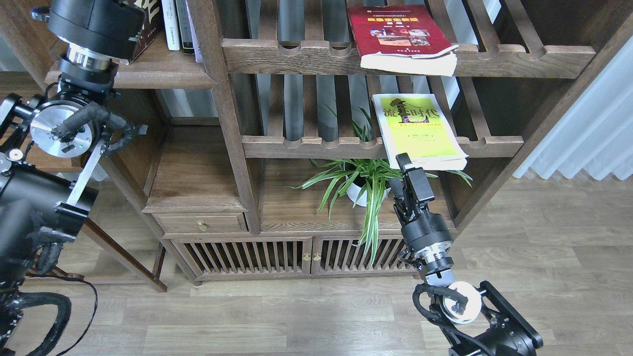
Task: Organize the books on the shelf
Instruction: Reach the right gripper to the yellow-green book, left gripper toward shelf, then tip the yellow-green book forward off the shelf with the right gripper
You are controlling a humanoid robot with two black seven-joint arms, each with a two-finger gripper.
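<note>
A home living room or study: a dark wooden bookcase (232, 123) with books, a potted spider plant (363, 180), wood-plank floor (544, 257), and white curtains (593, 128).

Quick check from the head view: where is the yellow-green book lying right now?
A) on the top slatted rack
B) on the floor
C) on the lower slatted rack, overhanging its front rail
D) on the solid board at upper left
C: the yellow-green book lies flat on the lower slatted rack, its near edge past the rail, just above the right gripper.
</note>
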